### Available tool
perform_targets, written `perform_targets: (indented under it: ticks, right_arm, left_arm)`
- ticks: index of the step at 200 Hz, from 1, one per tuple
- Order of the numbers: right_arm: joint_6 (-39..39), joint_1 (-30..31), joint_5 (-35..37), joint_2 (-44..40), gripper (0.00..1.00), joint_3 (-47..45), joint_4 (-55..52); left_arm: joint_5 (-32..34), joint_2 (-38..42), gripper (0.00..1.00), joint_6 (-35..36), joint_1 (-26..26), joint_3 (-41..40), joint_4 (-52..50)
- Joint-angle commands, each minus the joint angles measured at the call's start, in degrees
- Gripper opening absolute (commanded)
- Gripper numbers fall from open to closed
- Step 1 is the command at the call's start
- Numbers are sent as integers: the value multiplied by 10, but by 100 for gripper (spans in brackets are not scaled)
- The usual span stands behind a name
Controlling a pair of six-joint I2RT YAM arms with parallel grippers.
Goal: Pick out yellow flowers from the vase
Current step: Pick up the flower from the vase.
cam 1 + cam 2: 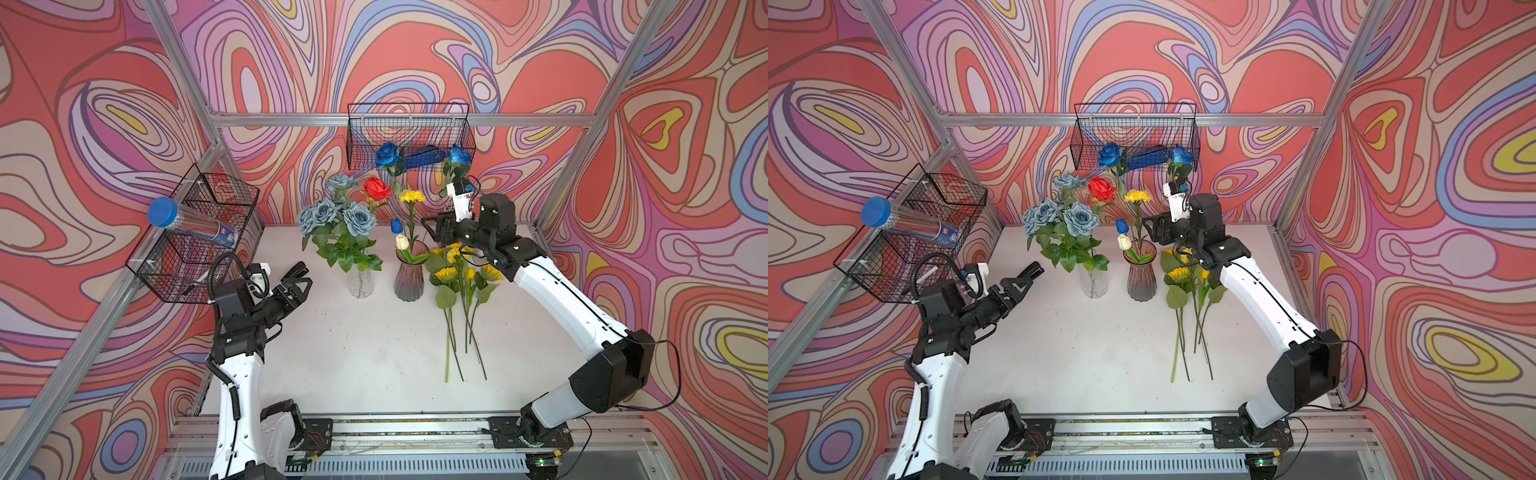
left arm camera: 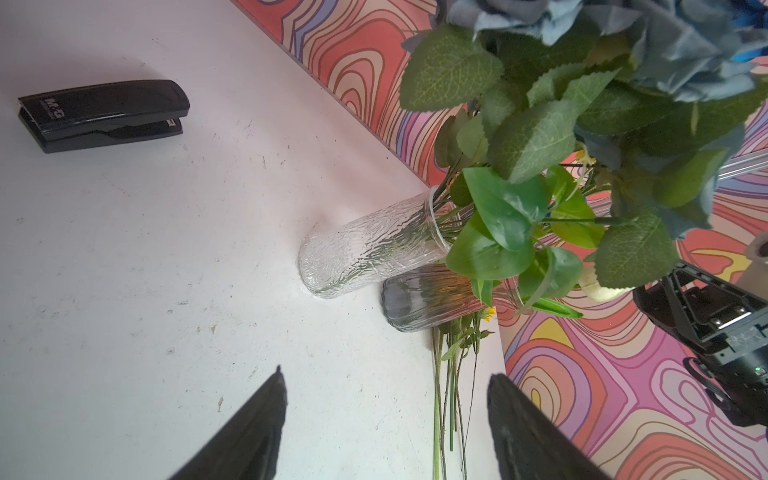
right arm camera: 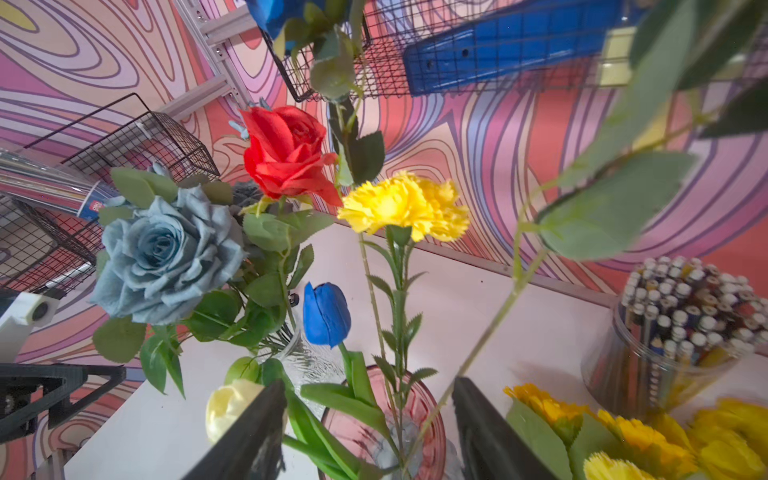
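Observation:
A ribbed pink-grey vase stands mid-table with one yellow carnation, a blue tulip, a white tulip and two blue roses in it. Several yellow flowers, sunflowers among them, lie on the table right of the vase, stems toward the front. My right gripper hovers open just right of the vase's stems. In the right wrist view the carnation stem and other stems stand between its fingers, untouched. My left gripper hangs open and empty left of the vases.
A clear vase of grey-blue roses and a red rose stands left of the pink one. Wire baskets hang at the back and left. A black stapler and a pencil jar sit on the table.

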State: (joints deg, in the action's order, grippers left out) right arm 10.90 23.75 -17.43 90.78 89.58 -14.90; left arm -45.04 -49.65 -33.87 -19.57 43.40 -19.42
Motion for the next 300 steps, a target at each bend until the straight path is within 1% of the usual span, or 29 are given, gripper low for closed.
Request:
perform_targets:
  ticks: [1, 27, 50, 85, 104, 146, 191, 221, 233, 234, 241, 285, 300]
  right_arm:
    - [9, 13, -3, 29, 65, 38, -5]
    - [16, 20, 11, 70, 65, 84, -34]
    - [17, 19, 14, 102, 65, 109, -38]
    - [13, 21, 30, 148, 63, 145, -53]
    - [8, 22, 27, 172, 61, 169, -68]
    - [8, 22, 24, 198, 59, 189, -70]
    - [4, 21, 21, 212, 53, 202, -73]
    - [4, 21, 14, 213, 45, 204, -71]
    - [2, 21, 7, 213, 32, 205, -70]
    - [1, 21, 7, 213, 30, 205, -70]
    - [1, 22, 4, 213, 25, 205, -69]
    - [0, 21, 6, 210, 24, 203, -68]
    - [-2, 21, 6, 207, 11, 200, -66]
  left_arm:
    - [-10, 3, 77, 13, -5, -6, 15]
    - [-9, 7, 77, 13, -5, -7, 13]
    - [-13, 7, 77, 9, -5, -9, 18]
    - [-15, 6, 77, 8, -5, -9, 20]
    - [-18, 5, 77, 6, -6, -9, 25]
    - [-21, 4, 77, 2, -7, -9, 29]
    - [-23, 3, 77, 1, -8, -10, 32]
    - [-24, 3, 77, 0, -8, -11, 32]
    - [-25, 3, 77, 0, -8, -11, 33]
    - [-25, 3, 77, 0, -8, -11, 33]
    - [-25, 3, 77, -1, -9, -11, 33]
    - [-25, 2, 77, -2, -10, -11, 35]
    - [-26, 1, 77, -2, -10, -11, 35]
